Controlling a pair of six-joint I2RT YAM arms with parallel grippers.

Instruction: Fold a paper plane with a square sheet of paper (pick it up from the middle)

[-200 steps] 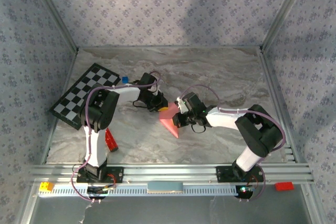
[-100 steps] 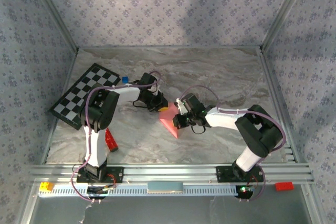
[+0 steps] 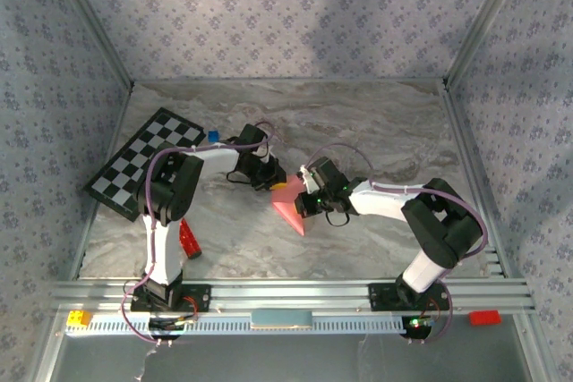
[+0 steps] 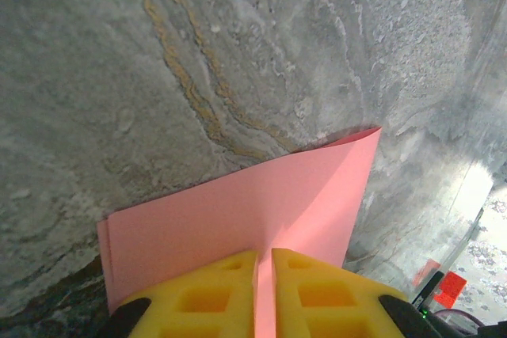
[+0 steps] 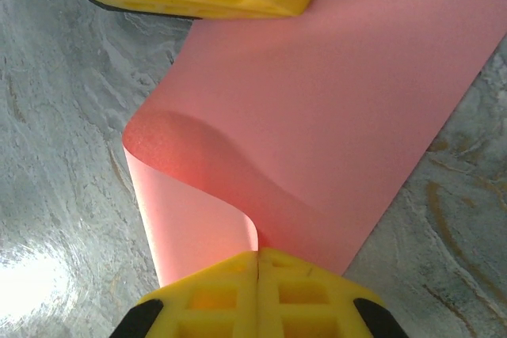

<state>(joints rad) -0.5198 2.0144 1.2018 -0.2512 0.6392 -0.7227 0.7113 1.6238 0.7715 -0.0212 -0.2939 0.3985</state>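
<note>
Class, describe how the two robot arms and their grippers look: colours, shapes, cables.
Both arms, left arm and right arm, have white links between bulky black joints, with a thin purple cable looping along each. The left gripper and right gripper carry blocky yellow fingers with rectangular recesses on black mounts.
</note>
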